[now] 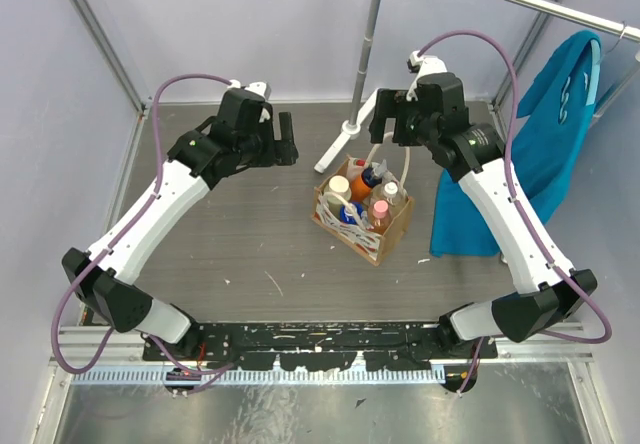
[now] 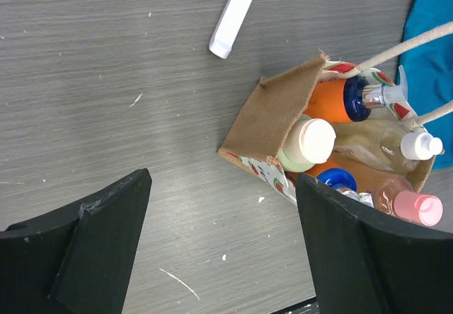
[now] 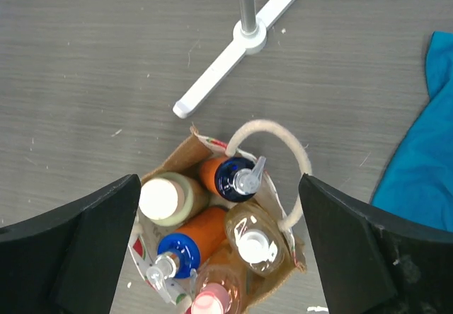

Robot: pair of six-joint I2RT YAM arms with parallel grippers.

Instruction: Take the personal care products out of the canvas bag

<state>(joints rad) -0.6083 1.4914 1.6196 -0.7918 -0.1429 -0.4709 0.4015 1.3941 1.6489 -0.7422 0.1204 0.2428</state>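
**Bottles stand packed in the tote, both grippers empty**

A grey wood-grain table, flecked with white scuffs, sits inside pale lilac walls.

The right gripper hangs spread wide and holds nothing, directly above the canvas bag. The left gripper is just as wide and just as empty, well apart from the bag at its 10 o'clock.

The bag is a small boxy tote of coarse tan weave, a little toward 3 o'clock from the table's middle. Only a sliver of its red print shows at the rim. One white rope handle arches over the mouth.

Inside stand:
- a pale green bottle with a cream cap
- an orange bottle with a dark blue pump
- a dark orange bottle with a blue cap
- a clear amber bottle with a white cap
- a clear bottle with a pink cap

The fabric hides most of each bottle's body.

The white foot of a stand lies at the bag's 12 o'clock. A teal garment hangs at its 3 o'clock.
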